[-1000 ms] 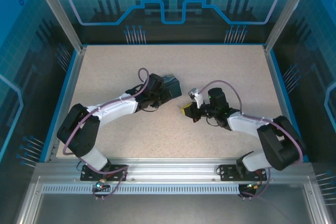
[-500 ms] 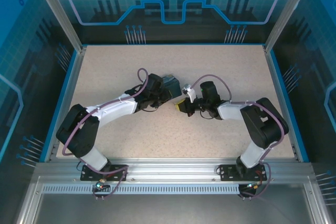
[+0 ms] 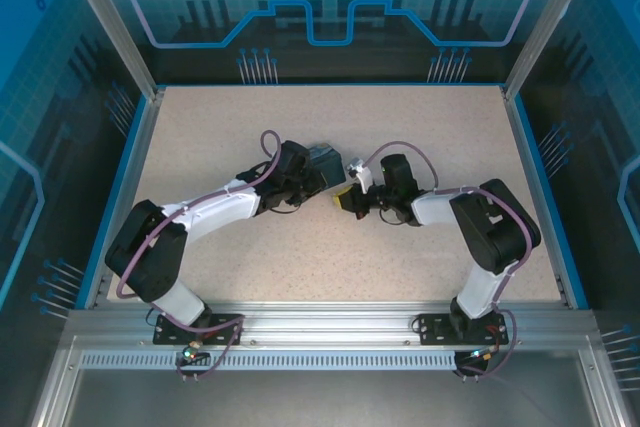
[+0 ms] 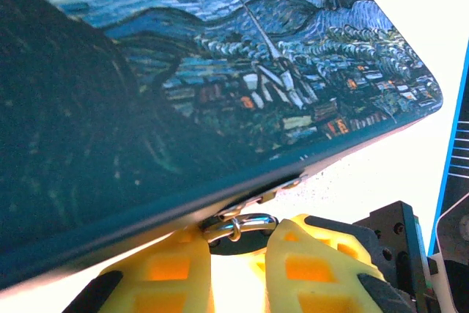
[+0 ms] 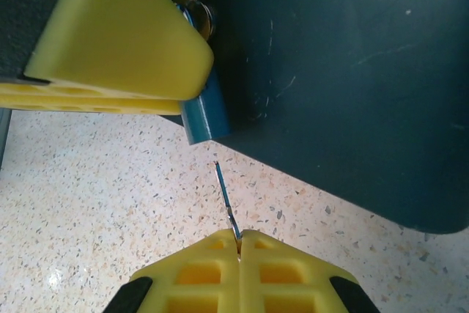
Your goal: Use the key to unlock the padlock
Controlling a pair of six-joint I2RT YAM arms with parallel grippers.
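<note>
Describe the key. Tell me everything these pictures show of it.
The thin dark bluish metal key appears in the right wrist view as a narrow blade seen edge-on. Its lower end is pinched between the shut yellow fingertips of the right gripper, which hide its bow. The blade sticks out over the speckled table, slightly tilted. Its tip points at the bottom of the small blue padlock and stops just short of it. Nothing else touches it.

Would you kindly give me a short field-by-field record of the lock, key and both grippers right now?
padlock: small blue padlock, silvery shackle at edge of painted starry-night box
left gripper: gripping padlock body
right gripper: shut on thin dark key
key tip: aimed at padlock, not yet touching
</note>
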